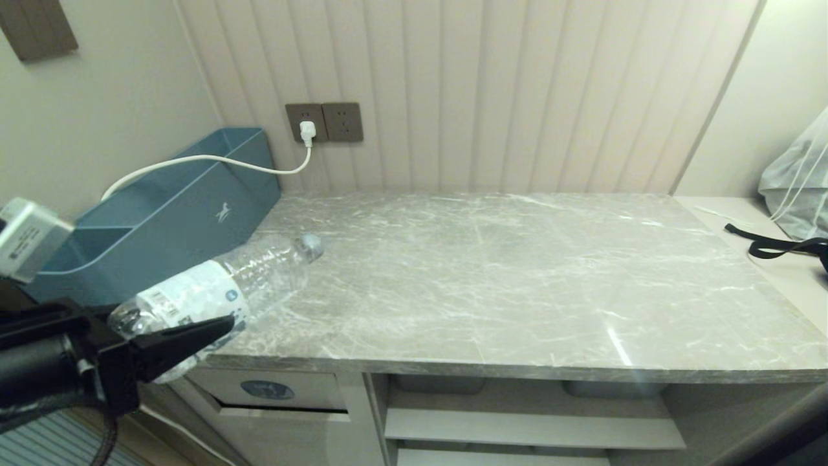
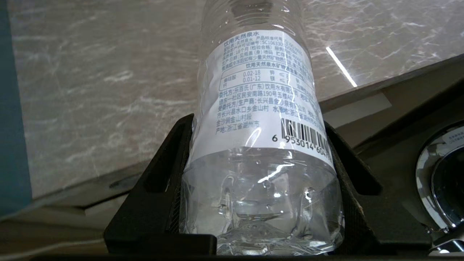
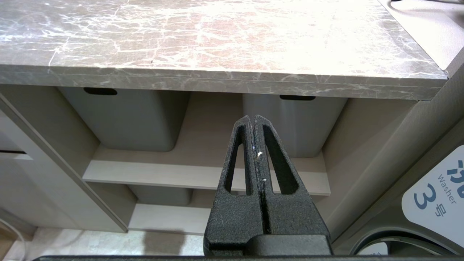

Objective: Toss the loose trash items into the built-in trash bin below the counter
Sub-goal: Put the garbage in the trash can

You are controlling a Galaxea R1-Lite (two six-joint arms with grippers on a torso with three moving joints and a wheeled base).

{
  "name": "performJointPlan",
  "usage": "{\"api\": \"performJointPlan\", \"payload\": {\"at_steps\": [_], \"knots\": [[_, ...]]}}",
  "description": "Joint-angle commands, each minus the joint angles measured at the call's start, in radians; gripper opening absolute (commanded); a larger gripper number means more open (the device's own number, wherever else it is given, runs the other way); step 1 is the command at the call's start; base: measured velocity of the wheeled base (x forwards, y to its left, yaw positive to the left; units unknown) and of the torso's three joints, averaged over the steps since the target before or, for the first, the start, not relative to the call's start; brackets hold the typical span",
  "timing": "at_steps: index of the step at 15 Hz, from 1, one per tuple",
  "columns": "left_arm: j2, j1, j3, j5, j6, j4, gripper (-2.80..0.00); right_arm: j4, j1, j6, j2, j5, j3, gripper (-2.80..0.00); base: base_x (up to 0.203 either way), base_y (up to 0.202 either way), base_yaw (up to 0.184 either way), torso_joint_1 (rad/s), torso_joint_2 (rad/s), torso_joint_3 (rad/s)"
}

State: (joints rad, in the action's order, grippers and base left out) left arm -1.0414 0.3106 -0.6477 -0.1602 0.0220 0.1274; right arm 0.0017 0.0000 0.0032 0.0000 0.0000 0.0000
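A clear plastic water bottle [image 1: 213, 291] with a white label hangs tilted over the front left corner of the marble counter [image 1: 517, 278], its pale cap pointing toward the wall. My left gripper [image 1: 194, 310] is shut on the bottle's lower end; in the left wrist view the black fingers [image 2: 170, 159] press both sides of the bottle [image 2: 257, 108]. Below the counter's left end, the beige flap of the built-in trash bin [image 1: 267, 389] shows its blue oval sticker. My right gripper [image 3: 253, 117] is shut and empty, parked low in front of the shelves under the counter [image 3: 217, 36].
A long teal-blue box [image 1: 162, 213] stands at the counter's back left, with a white cable [image 1: 213, 158] running to a wall socket. Grey tubs [image 3: 123, 119] sit on the shelves below. A clear bag [image 1: 799, 181] and a black strap [image 1: 776, 247] lie on the right.
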Motion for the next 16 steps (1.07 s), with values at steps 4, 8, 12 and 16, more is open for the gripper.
{"api": "performJointPlan", "payload": {"at_steps": [4,8,12,16], "knots": [[0.038,-0.136,0.071,-0.006,-0.082,0.001,-2.8,-0.002,0.0,-0.003,0.0,0.0,0.0,-2.8,0.0,0.0,0.0,-0.106,0.23,0.127],[0.038,-0.159,0.093,0.001,-0.085,0.004,-2.8,-0.002,0.0,-0.003,0.0,0.0,0.0,-2.8,0.0,0.0,0.0,-0.246,0.54,0.288],[0.141,-0.168,0.074,0.073,-0.037,0.059,-2.8,-0.002,0.0,-0.003,0.0,0.0,0.0,-2.8,0.0,0.0,0.0,-0.243,0.54,0.29],[0.344,-0.167,0.06,0.083,0.002,0.023,-2.8,-0.002,0.0,-0.003,0.0,0.0,-0.002,-2.8,0.0,0.0,0.0,-0.225,0.52,0.288]]}}
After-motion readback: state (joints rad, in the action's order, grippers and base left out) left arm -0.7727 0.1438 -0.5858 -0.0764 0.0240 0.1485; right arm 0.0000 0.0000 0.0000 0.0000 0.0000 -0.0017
